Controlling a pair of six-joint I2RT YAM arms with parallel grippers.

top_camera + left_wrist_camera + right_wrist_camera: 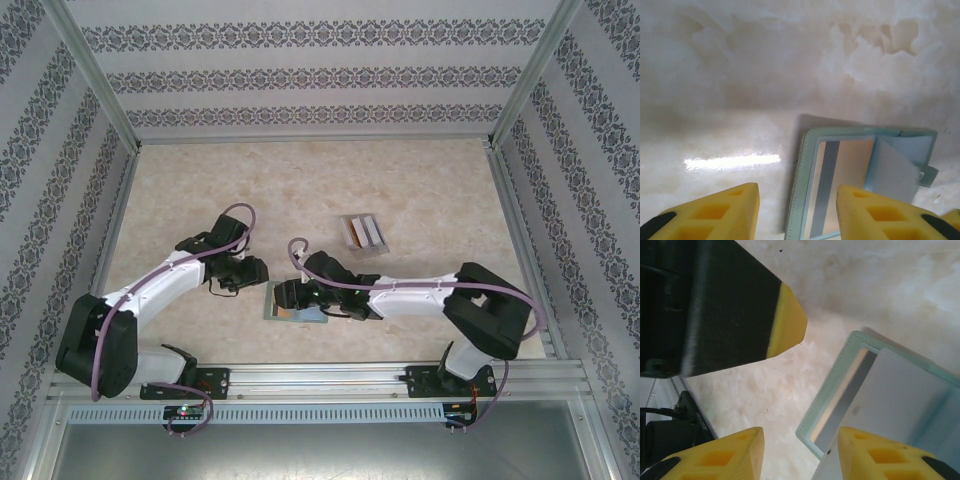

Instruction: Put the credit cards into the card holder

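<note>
Yellow and blocky, the left fingers (735,210) rise from the bottom of the left wrist view, spread wide with nothing pinched; between them lie bare desk (740,75) and the near edge of the card holder (807,165). The sage-green card holder lies open and flat on the desk, its stitched border just ahead of one fingertip and partly hidden behind it. Inside its frame lies a tan-orange credit card (852,160) with a grey stripe along one side. A whitish-grey plastic leaf of the holder is tilted over the half farther from the fingers, next to the little closing tab (929,175). In the right wrist view the right fingers (725,455) are likewise spread apart and grip nothing. The whitish-grey plastic leaf slants up from beside one of them, over the holder, and I cannot tell whether it touches that finger. Ahead of the right fingertips hangs the black back and yellow tip of a left finger, apart from the holder's corner. From the top camera the left fingers sit just beside the holder's edge and the right fingers sit over it. Well apart from both, on the far side of the right arm, a clear slotted rack (362,232) stands on the desk with tan and grey cards in it
</note>
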